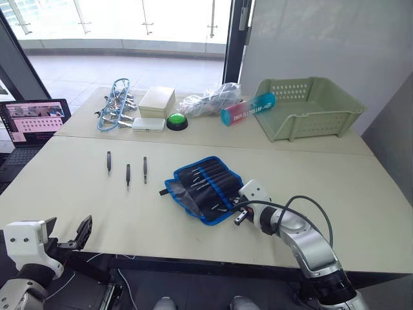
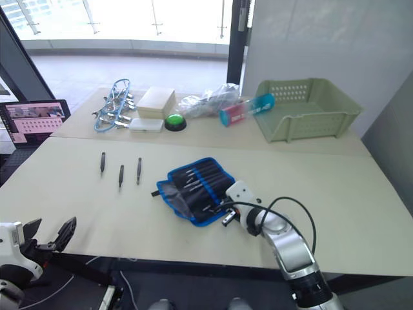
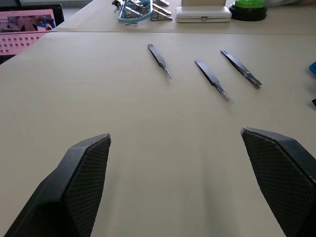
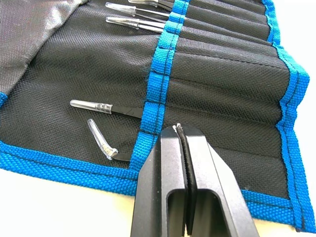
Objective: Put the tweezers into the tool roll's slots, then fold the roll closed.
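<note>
Three loose tweezers (image 1: 127, 170) lie in a row on the table (image 1: 361, 187), left of the open tool roll (image 1: 205, 187), each with its long axis running near to far. In the left wrist view they lie ahead of the left gripper (image 3: 182, 182), tips pointing back toward its fingers (image 3: 81, 177), which are spread wide and empty near the table's near-left edge. The right gripper (image 4: 180, 143) sits at the roll's near-right edge with its fingers pressed together, holding nothing, over the slots (image 4: 222, 84); several capped tweezer tips already poke out past the blue band. The left arm is clearly the nearer one to the loose tweezers, so the next pick looks like its job, reaching forward along their length.
</note>
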{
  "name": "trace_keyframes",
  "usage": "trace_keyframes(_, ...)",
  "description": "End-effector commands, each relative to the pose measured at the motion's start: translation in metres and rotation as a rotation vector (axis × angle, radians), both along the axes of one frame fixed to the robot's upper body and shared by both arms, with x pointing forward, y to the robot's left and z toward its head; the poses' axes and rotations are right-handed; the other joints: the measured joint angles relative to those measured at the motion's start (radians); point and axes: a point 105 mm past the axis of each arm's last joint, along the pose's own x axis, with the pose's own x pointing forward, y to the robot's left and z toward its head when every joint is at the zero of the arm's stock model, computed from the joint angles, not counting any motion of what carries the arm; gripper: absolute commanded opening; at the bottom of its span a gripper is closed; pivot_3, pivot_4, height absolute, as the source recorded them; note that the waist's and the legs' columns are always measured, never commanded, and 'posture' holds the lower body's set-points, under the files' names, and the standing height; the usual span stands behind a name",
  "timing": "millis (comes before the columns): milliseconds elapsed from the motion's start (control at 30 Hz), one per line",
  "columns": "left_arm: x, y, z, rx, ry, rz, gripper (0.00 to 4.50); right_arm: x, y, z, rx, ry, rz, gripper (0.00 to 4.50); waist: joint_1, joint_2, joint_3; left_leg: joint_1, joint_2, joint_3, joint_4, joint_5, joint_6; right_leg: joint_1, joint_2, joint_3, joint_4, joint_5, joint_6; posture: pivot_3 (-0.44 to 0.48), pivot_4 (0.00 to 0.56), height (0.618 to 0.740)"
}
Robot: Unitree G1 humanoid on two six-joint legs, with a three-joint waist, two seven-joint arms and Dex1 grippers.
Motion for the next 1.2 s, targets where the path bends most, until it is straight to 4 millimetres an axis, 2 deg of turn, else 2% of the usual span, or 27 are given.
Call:
trace_keyframes(33, 0.016, 0.004, -0.008, -0.003, 0.038, 0.044, 4.48, -0.007, -0.004, -0.027, -0.023, 0.11, -0.013, 0.0, 0.002, 0.0, 0.0, 0.0, 0.0, 0.0, 0.0, 0.0, 0.0, 0.0, 0.0, 0.0, 0.0, 0.0, 0.0, 0.0, 0.15, 0.74)
trace_keyframes(167, 0.038, 0.007, -0.016, -0.022, 0.07, 0.066, 4.48, -0.007, -0.005, -0.025, -0.023, 0.105, -0.019, 0.0, 0.0, 0.0, 0.0, 0.0, 0.0, 0.0, 0.0, 0.0, 0.0, 0.0, 0.0, 0.0, 0.0, 0.0, 0.0, 0.0, 0.15, 0.74)
trace_keyframes(300, 0.076, 0.015, -0.025, -0.002, 0.106, 0.074, 4.48, -0.006, -0.003, -0.023, -0.017, 0.098, -0.028, 0.0, 0.001, 0.0, 0.0, 0.0, 0.0, 0.0, 0.0, 0.0, 0.0, 0.0, 0.0, 0.0, 0.001, 0.0, 0.0, 0.0, 0.15, 0.74)
trace_keyframes(400, 0.095, 0.023, -0.029, -0.011, 0.117, 0.091, 4.48, -0.005, -0.002, -0.021, -0.013, 0.093, -0.032, 0.0, -0.003, -0.001, 0.0, 0.0, 0.0, 0.0, 0.0, 0.0, 0.0, 0.0, 0.0, 0.0, 0.0, 0.0, 0.0, 0.0, 0.15, 0.74)
trace_keyframes(533, 0.127, 0.024, -0.033, 0.004, 0.138, 0.063, 4.48, -0.003, -0.002, -0.019, -0.01, 0.087, -0.035, 0.0, 0.0, 0.0, 0.0, 0.001, 0.0, 0.0, -0.001, 0.0, 0.0, -0.001, 0.0, -0.001, 0.002, 0.0, 0.0, 0.0, 0.15, 0.74)
trace_keyframes(700, 0.17, 0.003, -0.051, -0.012, 0.218, -0.016, 4.48, -0.001, -0.001, -0.017, -0.012, 0.077, -0.029, 0.0, 0.009, 0.003, -0.001, 0.002, 0.0, 0.0, -0.001, 0.0, 0.0, 0.001, 0.0, -0.001, 0.003, 0.0, 0.0, 0.0, 0.15, 0.74)
trace_keyframes(900, 0.196, -0.011, -0.06, -0.042, 0.259, -0.031, 4.48, 0.0, 0.0, -0.016, -0.011, 0.075, -0.029, 0.0, 0.011, 0.011, -0.006, 0.004, -0.001, -0.001, 0.0, 0.0, 0.0, 0.003, 0.0, -0.002, 0.003, 0.0, 0.001, 0.0, 0.15, 0.74)
trace_keyframes(1033, 0.204, -0.016, -0.063, -0.066, 0.278, -0.02, 4.48, 0.0, 0.001, -0.016, -0.01, 0.073, -0.027, 0.0, 0.011, 0.015, -0.009, 0.005, -0.001, -0.001, 0.0, 0.0, 0.0, 0.004, 0.0, -0.002, 0.003, -0.003, 0.006, 0.0, 0.15, 0.74)
trace_keyframes(1133, 0.207, -0.019, -0.065, -0.078, 0.283, -0.015, 3.69, 0.0, 0.0, -0.015, -0.011, 0.071, -0.029, 0.0, 0.01, 0.016, -0.009, 0.005, -0.001, -0.001, 0.0, 0.0, 0.0, 0.004, 0.0, -0.002, 0.003, -0.003, 0.006, 0.0, 0.15, 0.74)
trace_keyframes(1200, 0.209, -0.022, -0.064, -0.087, 0.278, -0.021, 2.99, 0.0, 0.0, -0.015, -0.01, 0.071, -0.03, 0.0, 0.01, 0.016, -0.009, 0.005, -0.001, -0.001, 0.0, 0.0, 0.0, 0.004, 0.0, -0.002, 0.003, -0.003, 0.006, 0.0, 0.15, 0.74)
